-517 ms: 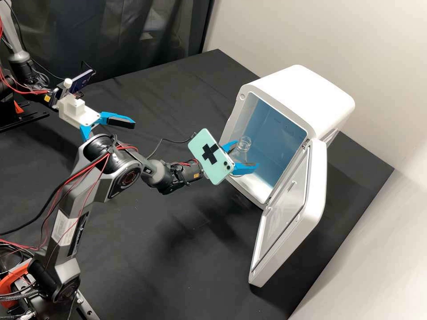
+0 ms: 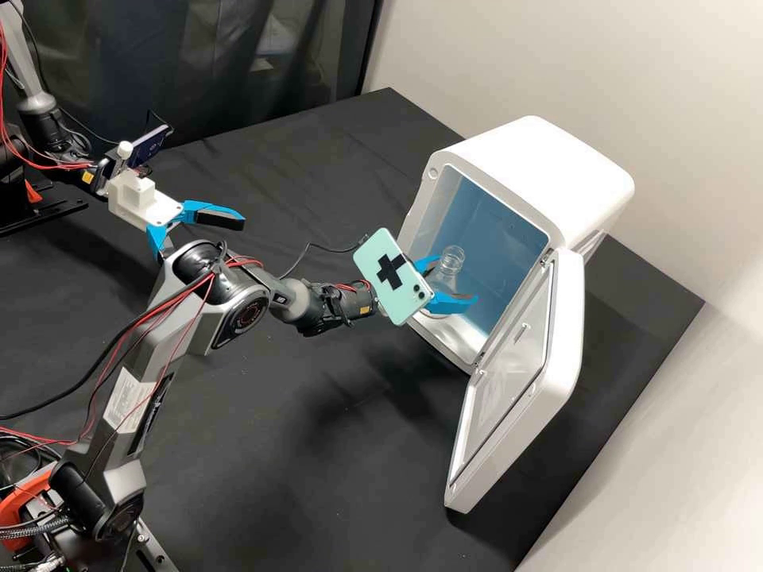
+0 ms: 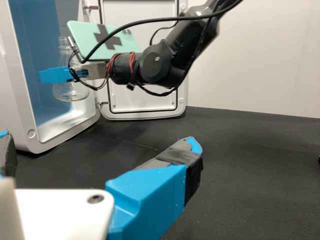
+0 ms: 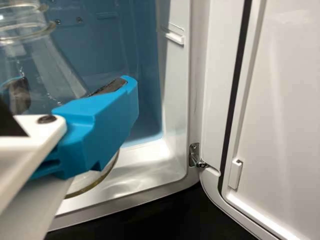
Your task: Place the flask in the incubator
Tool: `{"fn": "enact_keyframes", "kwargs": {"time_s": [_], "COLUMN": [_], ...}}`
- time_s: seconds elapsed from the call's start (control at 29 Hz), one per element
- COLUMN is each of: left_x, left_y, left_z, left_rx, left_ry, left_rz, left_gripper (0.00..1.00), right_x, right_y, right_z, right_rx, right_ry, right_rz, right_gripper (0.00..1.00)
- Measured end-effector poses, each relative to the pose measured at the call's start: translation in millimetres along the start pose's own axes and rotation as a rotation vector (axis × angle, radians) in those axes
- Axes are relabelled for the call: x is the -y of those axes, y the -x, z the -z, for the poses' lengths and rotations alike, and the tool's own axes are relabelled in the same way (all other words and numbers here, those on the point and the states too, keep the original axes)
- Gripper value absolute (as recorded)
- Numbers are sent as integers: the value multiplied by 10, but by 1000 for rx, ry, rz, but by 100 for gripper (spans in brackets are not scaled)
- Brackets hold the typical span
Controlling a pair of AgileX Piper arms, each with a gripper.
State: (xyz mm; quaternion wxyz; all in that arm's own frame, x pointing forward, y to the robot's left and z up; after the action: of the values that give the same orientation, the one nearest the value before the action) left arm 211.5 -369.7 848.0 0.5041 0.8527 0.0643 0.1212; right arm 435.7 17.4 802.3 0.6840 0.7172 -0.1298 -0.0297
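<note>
High view: the right gripper [image 2: 443,281] is inside the open mouth of the white box-shaped incubator [image 2: 540,167], which stands by the counter's [image 2: 318,159] right edge. Its two blue fingers are clamped on the clear glass conical flask [image 2: 451,264], one on each side of the body. The flask is upright, neck up, within the pale blue chamber and close above its floor; whether the base touches, I cannot tell.

I judge this to be the setting-down step, near the end of the task. The next move probably calls for a short, level descent until the base rests flat, then parting the fingers and drawing straight back out through the opening.

The incubator's white hinged door [image 2: 517,373] hangs open toward the counter's near right corner, just beside the gripper's path, and its hinge post is close to one finger in the right wrist view. A mint-green phone with a black cross [image 2: 393,276] rides on that wrist and could brush the chamber's front rim. The left gripper [image 2: 197,226] hovers spread wide and empty over the counter's left part, well apart.
</note>
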Motion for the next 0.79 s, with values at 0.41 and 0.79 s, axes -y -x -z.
{"fn": "enact_keyframes", "kwargs": {"time_s": [0.41, 0.79], "left_x": [3, -10], "left_y": [-25, -34], "left_z": [-1, 10], "left_rx": [2, -9], "left_ry": [-16, -11], "left_rz": [1, -7], "left_gripper": [100, 100], "right_x": [-6, 127], "right_y": [-248, -415], "right_z": [121, 339], "right_rx": [37, 52], "right_ry": [43, 63], "right_rz": [-39, -39], "right_gripper": [0, 0]}}
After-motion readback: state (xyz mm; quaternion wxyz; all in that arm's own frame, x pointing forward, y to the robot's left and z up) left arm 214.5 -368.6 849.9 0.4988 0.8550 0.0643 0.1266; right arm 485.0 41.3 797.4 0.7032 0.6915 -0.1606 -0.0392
